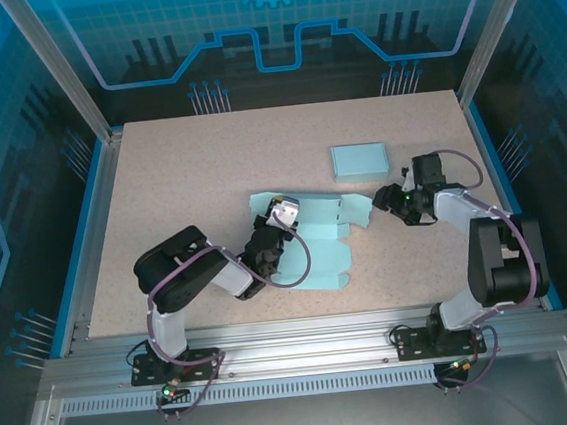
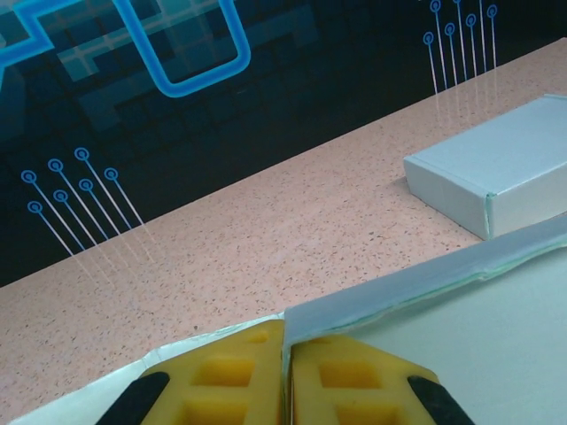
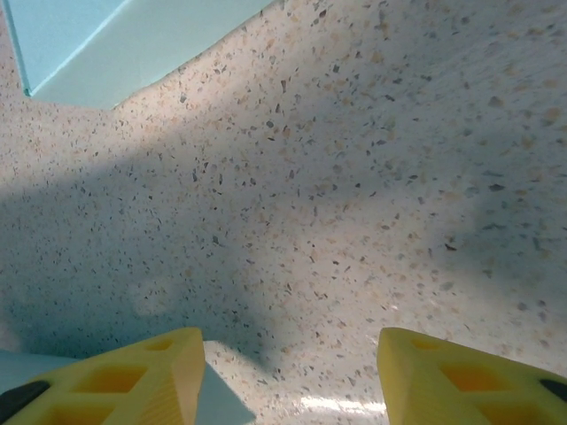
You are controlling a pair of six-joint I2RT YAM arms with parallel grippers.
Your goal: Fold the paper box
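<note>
Cool, even light is washing the speckled beige tabletop [image 1: 210, 179]; a soft shadow is lying under my right wrist, my yellow plastic fingertips [image 3: 133, 381] blurring.

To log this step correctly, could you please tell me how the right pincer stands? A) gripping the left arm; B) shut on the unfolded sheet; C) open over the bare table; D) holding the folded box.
C: the right pincer has a wide gap between its yellow fingers, with the speckled table showing through and nothing held.
</note>
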